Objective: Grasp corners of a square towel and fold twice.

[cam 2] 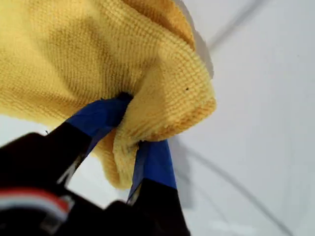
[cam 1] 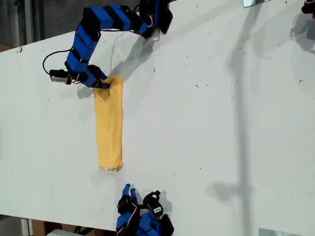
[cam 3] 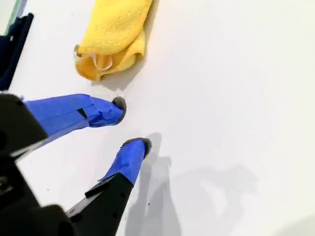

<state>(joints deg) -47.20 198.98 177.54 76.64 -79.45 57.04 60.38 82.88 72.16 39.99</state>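
The yellow-orange square towel (cam 1: 109,128) lies on the white table (cam 1: 221,123) as a long narrow strip, towards the exterior view's left. My first gripper (cam 1: 104,83) is shut on the strip's far end. In the first wrist view its blue fingers (cam 2: 101,115) pinch a bunched fold of the towel (cam 2: 123,59). My second gripper (cam 1: 130,192) stands open just short of the strip's near end, touching nothing. The second wrist view shows its gripper (cam 3: 131,124) empty above bare table, with the towel's rolled end (cam 3: 115,34) and a small white tag (cam 3: 102,61) beyond it.
The first arm's blue-and-black links (cam 1: 106,19) arch over the table's far edge, trailing a black cable (cam 1: 49,59). The second arm's base (cam 1: 145,221) sits at the near edge. Small objects show at the exterior view's top right (cam 1: 309,7) and bottom right (cam 1: 275,232).
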